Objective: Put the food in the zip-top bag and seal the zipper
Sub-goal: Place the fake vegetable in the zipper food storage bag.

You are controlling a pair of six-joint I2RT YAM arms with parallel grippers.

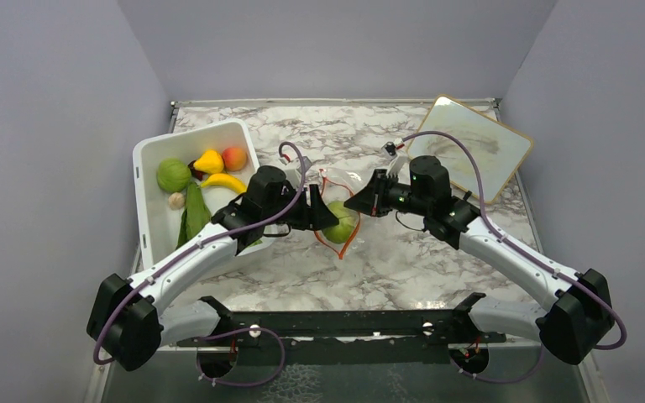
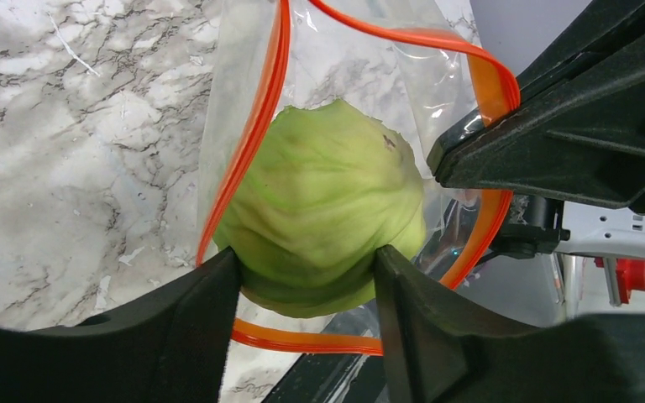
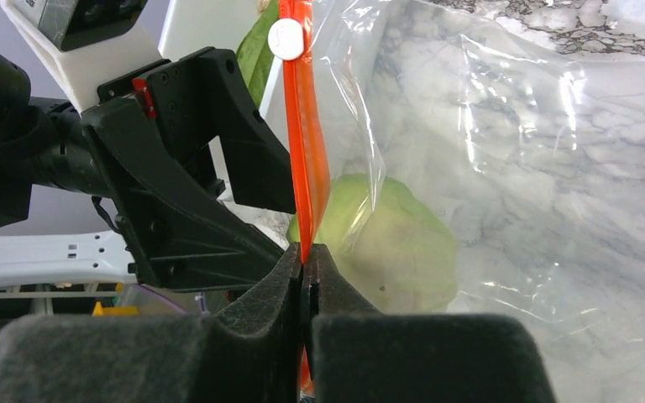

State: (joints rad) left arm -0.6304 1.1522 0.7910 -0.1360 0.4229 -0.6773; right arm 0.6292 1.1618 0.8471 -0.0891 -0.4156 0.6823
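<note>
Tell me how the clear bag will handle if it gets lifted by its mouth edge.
Likely floppy: the bag is thin, wrinkled film that folds loosely beside the cabbage. The red strip looks stiffer, so it probably gives the right gripper, pinched shut on it, the firmest hold. The glossy film seems light and may slide easily when pushed.

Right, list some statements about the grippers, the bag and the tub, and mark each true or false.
1. The left gripper grips a green toy cabbage at the mouth of the zip-top bag. True.
2. The right gripper is open, touching nothing. False: it is shut on the zipper.
3. The zipper is sealed end to end. False: the mouth gapes open.
4. A yellow banana lies in the white tub. True.
</note>
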